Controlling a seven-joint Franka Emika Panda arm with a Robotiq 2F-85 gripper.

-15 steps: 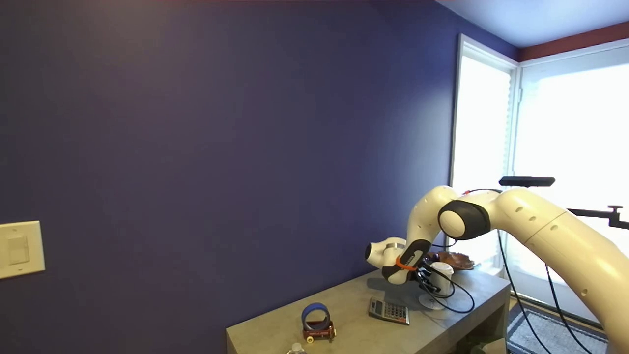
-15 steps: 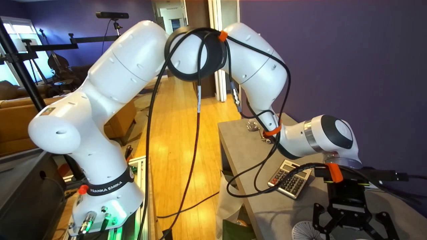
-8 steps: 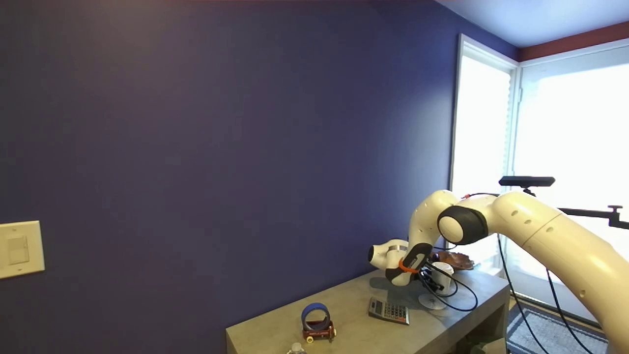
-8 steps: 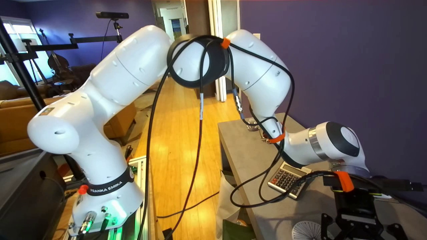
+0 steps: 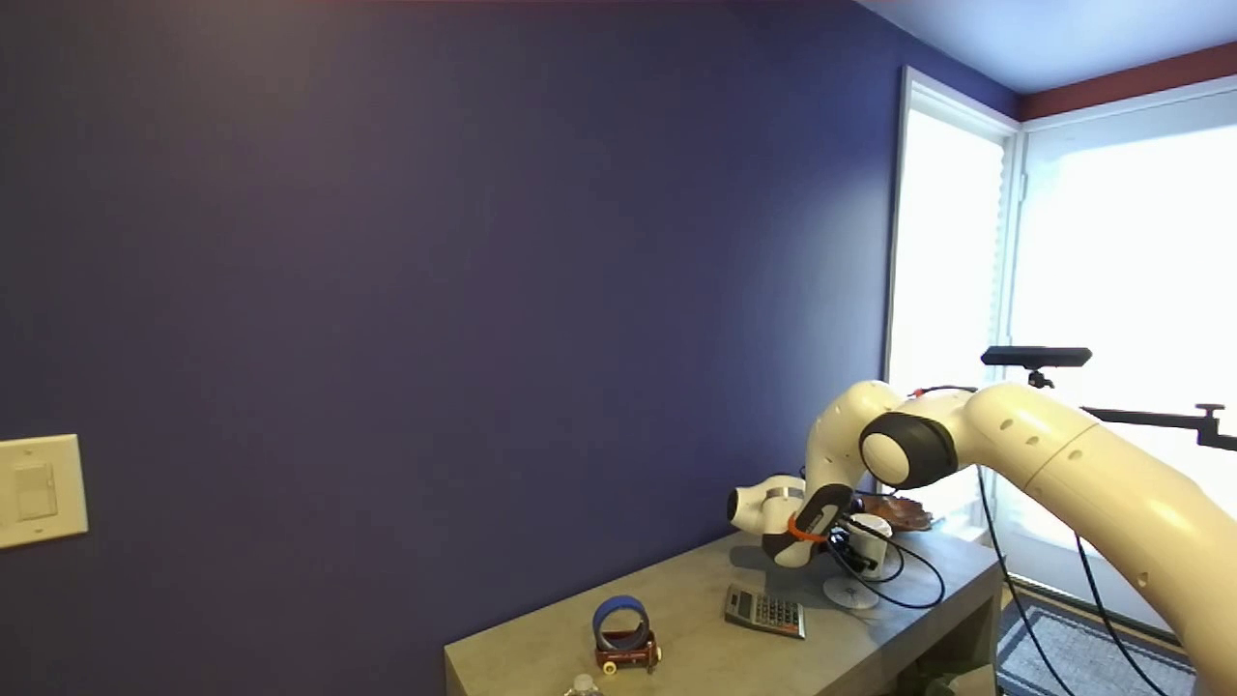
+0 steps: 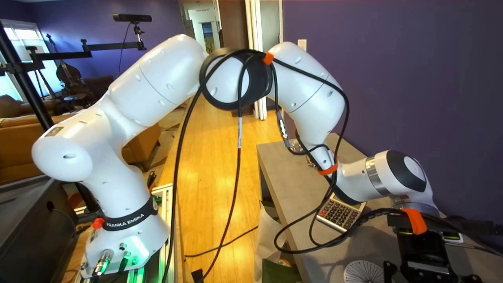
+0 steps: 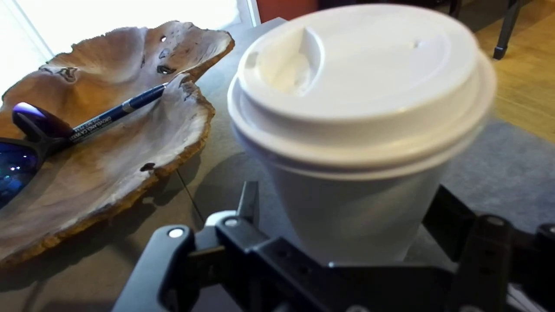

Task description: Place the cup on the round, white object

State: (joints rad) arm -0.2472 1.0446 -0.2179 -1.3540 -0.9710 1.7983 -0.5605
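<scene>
There is one white cup [image 7: 360, 195] with one lid [image 7: 373, 86], and one round white object [image 6: 363, 272]. The bench [image 5: 696, 650] numbers one. The smaller things come to one calculator [image 5: 764, 611], one red cart [image 5: 628, 657], one blue ring [image 5: 618, 602] and one clear object [image 5: 583, 686], partly in view. There is one wooden bowl [image 7: 130, 156], one pen [image 7: 119, 111], and one pair of sunglasses [image 7: 17, 169]. One arm [image 6: 228, 84] carries one tool [image 7: 347, 210] with two fingers [image 7: 448, 222].

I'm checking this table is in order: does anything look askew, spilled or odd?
One oddity: in an exterior view, a blue ring stands on edge in or on a red wheeled cart, an unusual perch. The rim of the wooden bowl is ragged, perhaps naturally. No spill shows; the white cup looks upright, lid on.
</scene>
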